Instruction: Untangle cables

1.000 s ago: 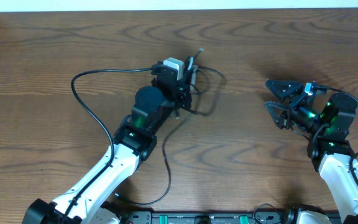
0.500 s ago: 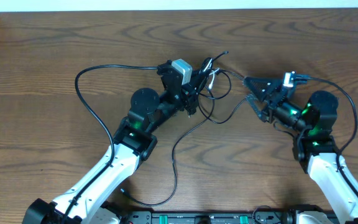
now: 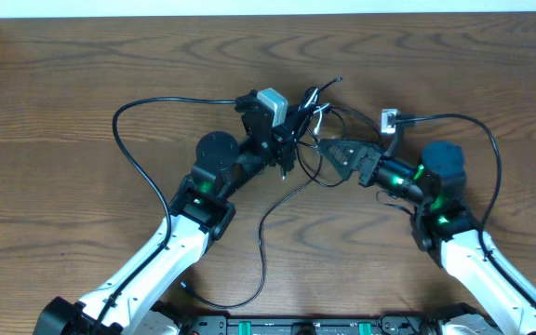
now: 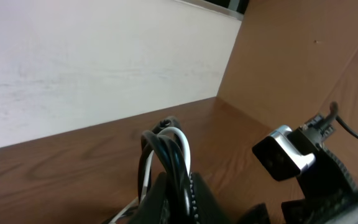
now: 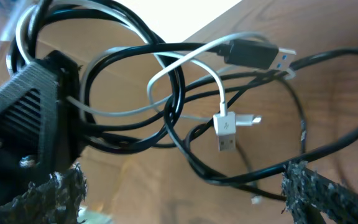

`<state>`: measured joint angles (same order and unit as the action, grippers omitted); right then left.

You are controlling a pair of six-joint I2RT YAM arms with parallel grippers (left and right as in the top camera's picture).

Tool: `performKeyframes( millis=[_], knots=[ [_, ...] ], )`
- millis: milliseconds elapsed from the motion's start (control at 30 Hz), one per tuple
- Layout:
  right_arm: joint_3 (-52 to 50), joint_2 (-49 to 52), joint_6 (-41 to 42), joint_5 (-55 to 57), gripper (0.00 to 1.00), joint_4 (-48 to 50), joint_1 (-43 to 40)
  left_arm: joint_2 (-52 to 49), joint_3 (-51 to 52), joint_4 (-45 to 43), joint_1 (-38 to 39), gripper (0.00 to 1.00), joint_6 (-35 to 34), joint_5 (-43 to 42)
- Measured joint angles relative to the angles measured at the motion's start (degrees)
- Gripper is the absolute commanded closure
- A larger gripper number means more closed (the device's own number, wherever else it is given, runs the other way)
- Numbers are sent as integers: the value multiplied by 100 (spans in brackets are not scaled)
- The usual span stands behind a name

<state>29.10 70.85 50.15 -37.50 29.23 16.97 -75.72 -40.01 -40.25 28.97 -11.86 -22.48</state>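
Observation:
The cables are a tangle of thin black cords and one white cord in the middle of the table. My left gripper is shut on the bundle. In the left wrist view its jaws pinch black and white cords that loop above them. My right gripper is open and points left at the tangle, close to the left gripper. In the right wrist view its fingers straddle a low black cord. A white plug and a black USB plug hang in the tangle.
A long black cord loops out to the left. Another trails down toward the front edge. The wooden table stretches behind, and a pale wall stands at the back.
My right gripper has moved left from the right side of the table up to the tangle. My left gripper shifted slightly right with the bundle, then stayed still.

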Motion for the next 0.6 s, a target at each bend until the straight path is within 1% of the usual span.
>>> performKeyframes(
  millis=[167, 300, 433, 600],
  knots=[
    [0, 0, -474, 656, 1, -4, 501, 0, 0, 9, 11, 92, -378, -13],
    [0, 0, -706, 883, 1, -63, 577, 0, 0, 9, 164, 93, -525, -13],
    [0, 0, -752, 1010, 1, -212, 577, 0, 0, 9, 348, 93, -595, -13],
    [0, 0, -791, 1237, 1, -562, 577, 0, 0, 15, 378, 92, -619, -13]
  ],
)
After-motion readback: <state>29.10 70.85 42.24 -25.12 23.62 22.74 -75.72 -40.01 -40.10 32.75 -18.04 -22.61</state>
